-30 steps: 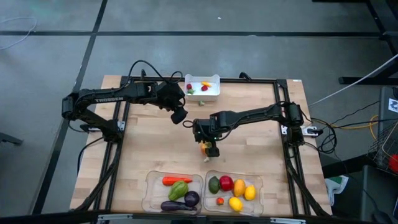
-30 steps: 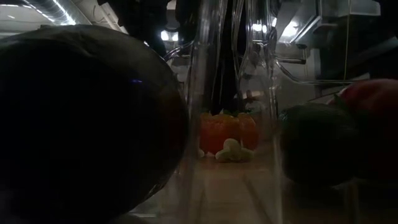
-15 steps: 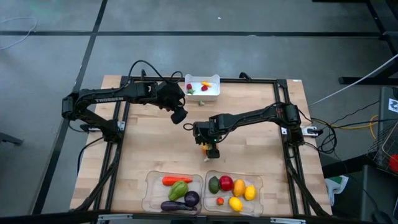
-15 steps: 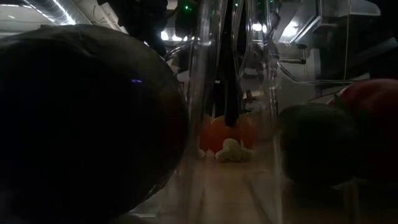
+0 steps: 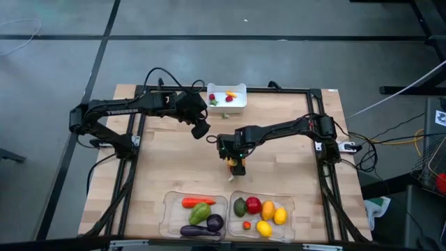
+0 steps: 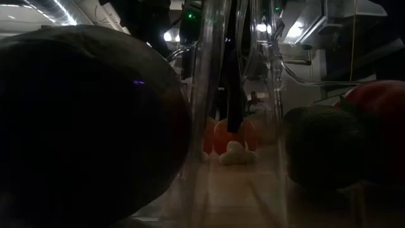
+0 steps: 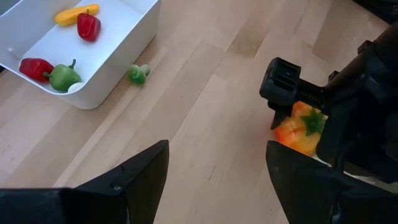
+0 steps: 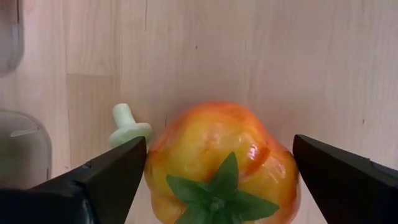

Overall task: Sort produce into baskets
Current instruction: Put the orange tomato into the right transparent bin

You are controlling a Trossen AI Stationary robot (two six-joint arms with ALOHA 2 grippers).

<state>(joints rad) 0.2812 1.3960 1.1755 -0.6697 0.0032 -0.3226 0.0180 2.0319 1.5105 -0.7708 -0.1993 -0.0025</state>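
Glossy orange plastic marks the toy bell pepper on the table's middle — judged light, stiff and slippery, best pinched across its broad flanks. Left to right: the left gripper is held spread, idle near the white bin; the right gripper is lowered vertically, fingers spread astride the pepper.

High view: bright, even light, soft shadows, all sharp | Low view: dim and backlit by ceiling lamps; near produce is dark blurred blobs, clear tray wall smears the scene | Wrist views: bright; own fingers out of focus; small glare spot on pepper
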